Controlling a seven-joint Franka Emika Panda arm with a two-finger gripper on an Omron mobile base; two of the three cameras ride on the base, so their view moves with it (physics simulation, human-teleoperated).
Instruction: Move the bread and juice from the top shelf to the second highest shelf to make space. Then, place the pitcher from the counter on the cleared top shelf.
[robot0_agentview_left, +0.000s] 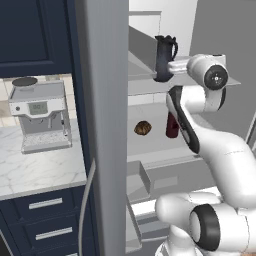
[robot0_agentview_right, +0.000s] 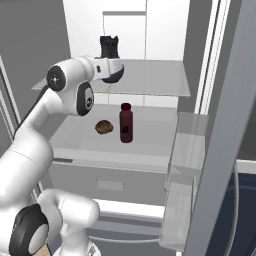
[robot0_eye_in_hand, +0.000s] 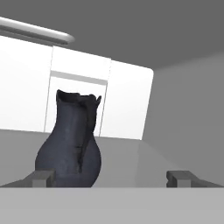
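Observation:
The black pitcher stands upright on the top shelf of the open fridge. My gripper is open, just in front of the pitcher and apart from it, with nothing between its fingers. In the hand view the pitcher sits ahead and to the left. One level down, the round brown bread and the maroon juice bottle rest side by side on the second highest shelf.
The fridge's open door stands as a wide grey slab left of the shelves, with door bins on the right. A coffee machine sits on the marble counter beyond the door. Navy drawers lie below.

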